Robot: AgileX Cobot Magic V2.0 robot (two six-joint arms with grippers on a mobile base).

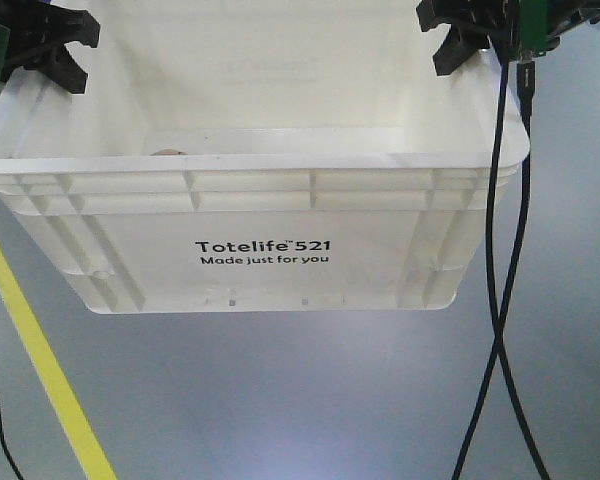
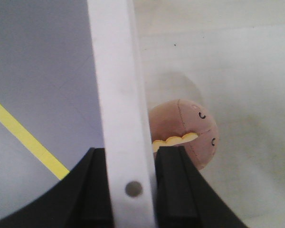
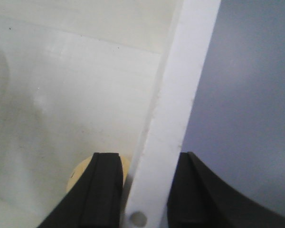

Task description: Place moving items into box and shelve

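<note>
The big white box (image 1: pixel 280 210) filled most of the front view, with black words on its side. Under it was the grey floor (image 1: pixel 310 400), with a yellow line (image 1: pixel 40 350) on the left and two black cables (image 1: pixel 500 300) hanging on the right. The left claw (image 2: pixel 130 152) was pinched tight on the box's left wall, one finger inside and one outside. The right claw (image 3: pixel 147 156) pinched the right wall the same way. A pink ball (image 2: pixel 190 133) with a little face sat in the box, close by the left claw. A pale yellow ball (image 3: pixel 78 173) peeked out behind the right claw's inside finger.
</note>
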